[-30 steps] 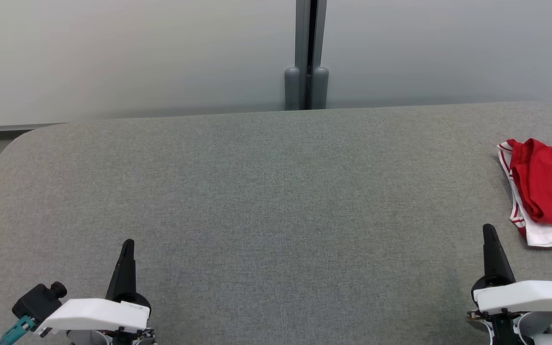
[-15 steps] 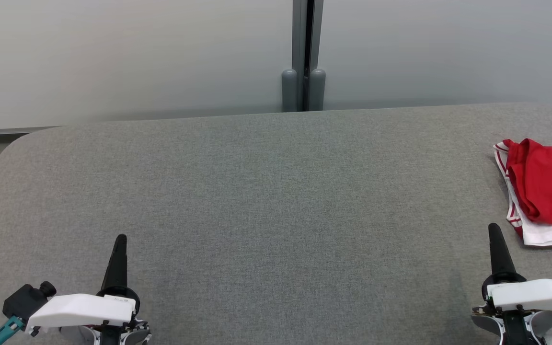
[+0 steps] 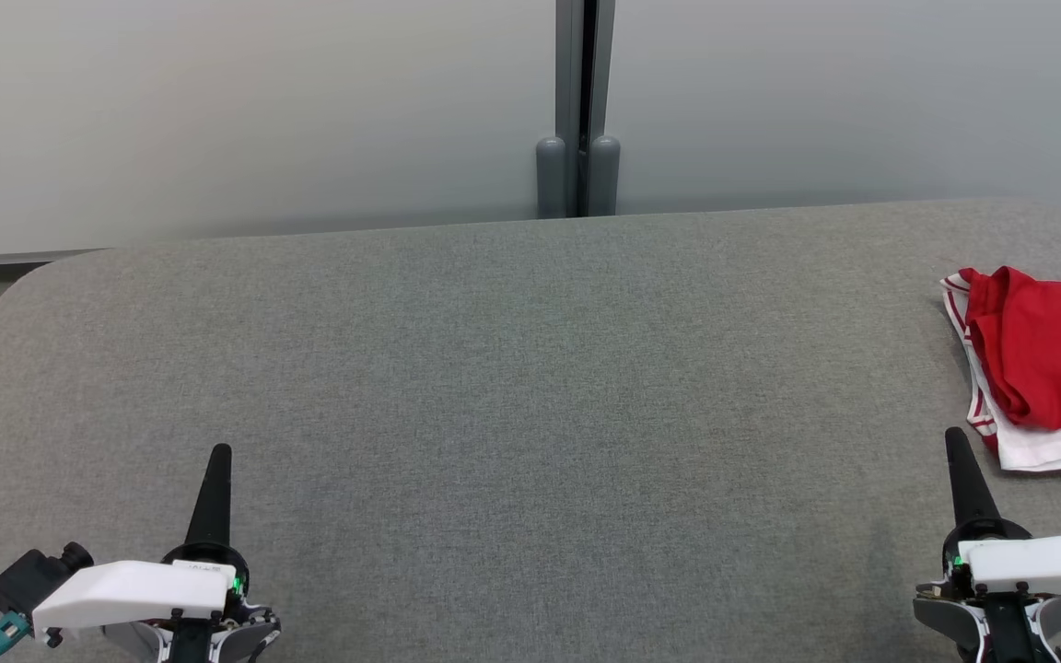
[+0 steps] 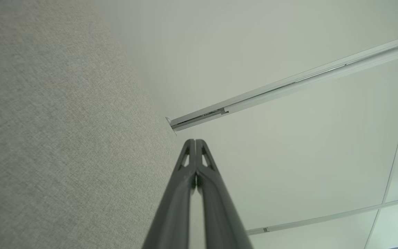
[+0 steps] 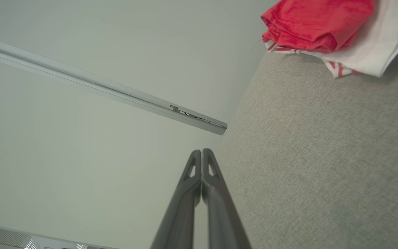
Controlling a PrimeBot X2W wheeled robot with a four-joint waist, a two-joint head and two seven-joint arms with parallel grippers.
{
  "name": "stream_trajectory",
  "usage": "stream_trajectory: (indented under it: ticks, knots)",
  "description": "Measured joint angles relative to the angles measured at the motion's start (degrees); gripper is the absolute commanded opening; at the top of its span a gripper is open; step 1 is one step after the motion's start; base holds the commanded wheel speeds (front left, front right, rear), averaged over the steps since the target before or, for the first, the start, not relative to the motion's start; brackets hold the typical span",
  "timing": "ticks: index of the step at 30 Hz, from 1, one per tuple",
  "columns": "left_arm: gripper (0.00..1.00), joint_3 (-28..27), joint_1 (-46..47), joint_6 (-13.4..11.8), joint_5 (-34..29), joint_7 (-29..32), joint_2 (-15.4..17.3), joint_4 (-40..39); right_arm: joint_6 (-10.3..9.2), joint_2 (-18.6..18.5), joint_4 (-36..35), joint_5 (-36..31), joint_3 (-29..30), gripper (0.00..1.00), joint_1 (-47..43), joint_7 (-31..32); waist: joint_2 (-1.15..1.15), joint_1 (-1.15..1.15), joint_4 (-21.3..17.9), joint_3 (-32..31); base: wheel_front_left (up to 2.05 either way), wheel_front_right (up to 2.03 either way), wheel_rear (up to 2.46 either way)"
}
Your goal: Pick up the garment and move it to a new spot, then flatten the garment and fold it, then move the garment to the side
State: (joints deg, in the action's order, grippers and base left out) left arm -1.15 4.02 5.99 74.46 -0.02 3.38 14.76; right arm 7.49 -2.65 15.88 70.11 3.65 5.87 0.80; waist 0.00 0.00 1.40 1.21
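The garment (image 3: 1037, 359) lies on the right side of the grey cloth-covered desk (image 3: 530, 368), where the head view's right edge cuts it off. It is a folded bundle: a red layer sits on top of a white layer that has red stripes along its edge. In the right wrist view the garment (image 5: 320, 20) appears at the upper right, resting on the desk's cloth.

The right gripper (image 3: 954, 440) is low at the right, pointing away from the robot. Its jaws are clenched together on nothing, as the right wrist view (image 5: 201, 152) shows. Its tip is near the garment's closest corner but not touching it.

The left gripper (image 3: 217, 453) is low at the left, well apart from the garment. Its jaws are likewise pressed tight and empty (image 4: 195, 141).

Behind the desk are pale wall panels, joined by a grey post (image 3: 577, 92).
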Motion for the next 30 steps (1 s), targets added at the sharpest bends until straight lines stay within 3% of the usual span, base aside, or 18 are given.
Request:
stream_trajectory:
  ticks: [30]
  knots:
    - [0.0, -2.8, 1.1, 0.9, 11.8, 3.6, 0.0, -0.4, -0.01, 0.0, -1.2, 14.0, 1.8, 0.0, 0.0, 3.6, 0.0, 0.0, -0.8, -0.6, 0.0, 0.0, 0.0]
